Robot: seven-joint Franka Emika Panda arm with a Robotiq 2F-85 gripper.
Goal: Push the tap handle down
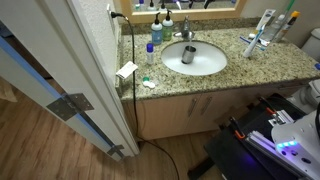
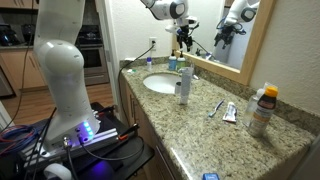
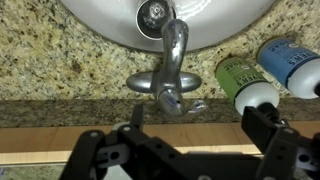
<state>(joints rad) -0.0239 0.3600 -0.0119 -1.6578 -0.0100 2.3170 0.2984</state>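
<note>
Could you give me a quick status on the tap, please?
End effector open. Tap handle directly below, untouched. Green bottle close beside, not blocking.

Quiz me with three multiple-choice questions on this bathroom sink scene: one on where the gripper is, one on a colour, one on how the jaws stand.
1. Where is the gripper?
A. above the faucet
B. near the floor
C. at the far end of the counter

2. What colour is the basin?
A. black
B. white
C. red

3. How do the jaws stand?
A. shut on a cup
B. shut on a bottle
C. open

Answers:
1 A: the wrist view looks straight down on the faucet.
2 B: the oval bowl shows white against the speckled granite.
3 C: in the wrist view they are spread wide and grip nothing, with the tap handle just ahead of them.
</note>
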